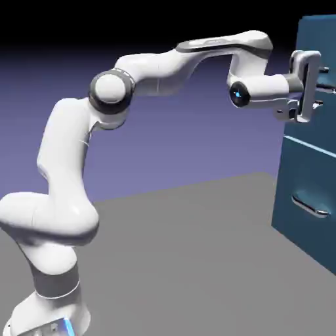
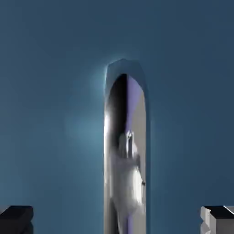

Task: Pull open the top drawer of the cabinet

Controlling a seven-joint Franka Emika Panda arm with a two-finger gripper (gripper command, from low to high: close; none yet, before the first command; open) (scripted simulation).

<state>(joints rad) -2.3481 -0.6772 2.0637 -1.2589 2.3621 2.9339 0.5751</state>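
In the hand view, top drawer [image 2: 50, 114] handle [image 2: 125, 160] running top-to-bottom, between wide jaws.

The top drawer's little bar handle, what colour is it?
Shiny silver bar handle, clearest in the hand view.

handle [image 2: 125, 155] between fingers [image 2: 16, 218]

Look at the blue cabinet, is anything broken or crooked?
Nothing stands out. The cabinet stands straight, the top drawer is shut, and both silver handles look whole. The open gripper sits squarely around the top handle.
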